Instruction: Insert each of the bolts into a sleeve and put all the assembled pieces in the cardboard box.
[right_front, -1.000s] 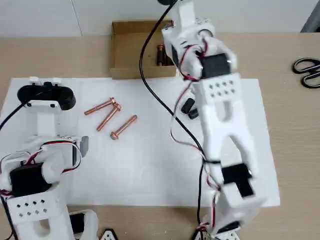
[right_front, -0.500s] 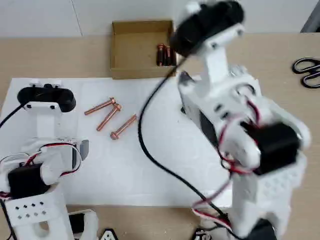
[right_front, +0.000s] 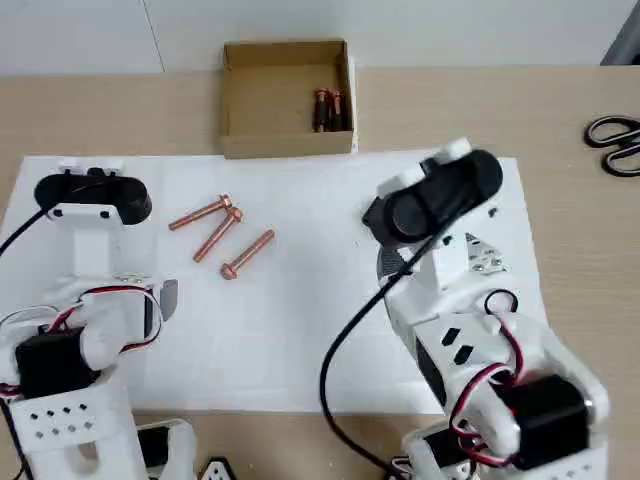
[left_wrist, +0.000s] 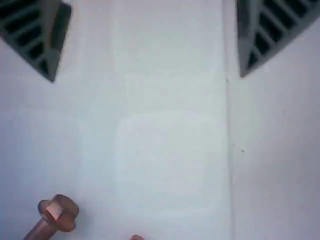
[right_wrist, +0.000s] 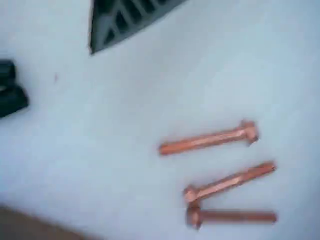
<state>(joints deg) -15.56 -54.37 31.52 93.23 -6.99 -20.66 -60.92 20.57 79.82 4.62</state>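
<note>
Three copper bolts (right_front: 220, 232) lie loose on the white sheet (right_front: 300, 340), left of centre; the right wrist view shows the bolts (right_wrist: 207, 140) side by side. Black sleeves (right_wrist: 11, 95) sit at that view's edge. The cardboard box (right_front: 260, 95) at the back holds assembled pieces (right_front: 330, 108) against its right wall. My left gripper (right_front: 160, 298) hangs at the near left, open and empty (left_wrist: 150, 35) above bare sheet, a bolt head (left_wrist: 57, 212) just beyond it. My right gripper (right_front: 392, 262) is low over the sheet's right half, right of the bolts.
Scissors (right_front: 615, 140) lie on the wooden table at the far right. The right arm's body covers the near right part of the sheet. The sheet between the two arms is bare but for the bolts.
The right arm has drawn back from over the cardboard box to the near right side, uncovering the assembled pieces inside. The left arm has not moved.
</note>
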